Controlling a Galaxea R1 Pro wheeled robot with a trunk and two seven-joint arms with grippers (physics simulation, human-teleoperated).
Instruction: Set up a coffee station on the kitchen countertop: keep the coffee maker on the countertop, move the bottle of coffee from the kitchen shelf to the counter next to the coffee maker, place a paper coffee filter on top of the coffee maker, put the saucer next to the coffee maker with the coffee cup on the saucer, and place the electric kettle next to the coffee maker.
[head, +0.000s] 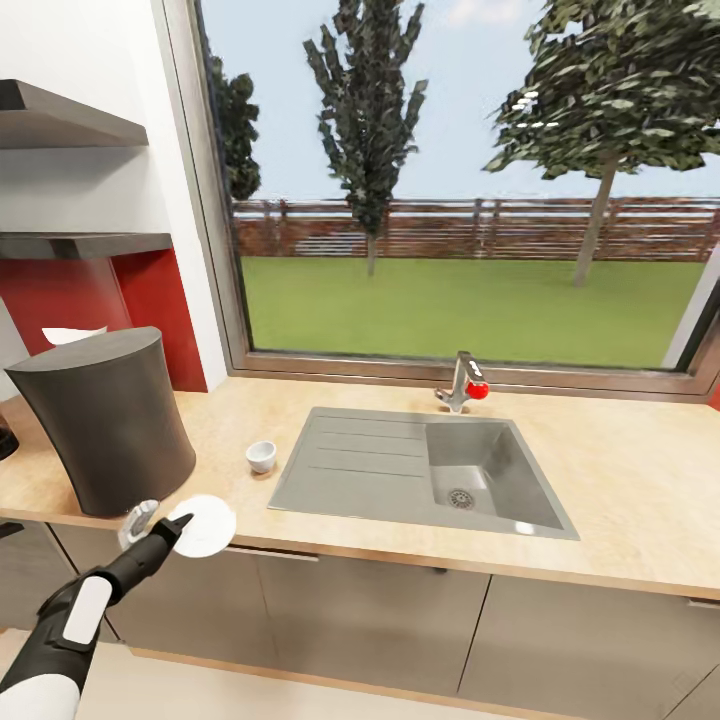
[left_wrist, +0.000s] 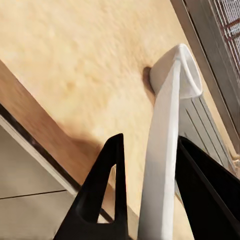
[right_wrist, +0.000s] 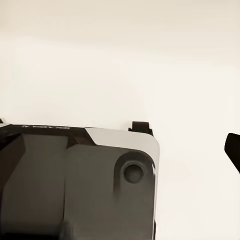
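Left gripper (head: 172, 532) pinches saucer (head: 205, 526) edge-on, over countertop (head: 620, 480) front edge near coffee maker (head: 105, 420). Thin rim grip: may slip, or clip coffee cup (head: 261, 456). Right gripper state unclear.

Bright daylight is coming in through the big window (head: 470, 180) and making the bench (head: 620, 480) glow pale. Soft shadows are lying beside the dark coffee maker (head: 105, 420) and the little cup (head: 261, 456). The window frame is bending at the edges. The right wrist view is looking washed out and a bit fuzzy.
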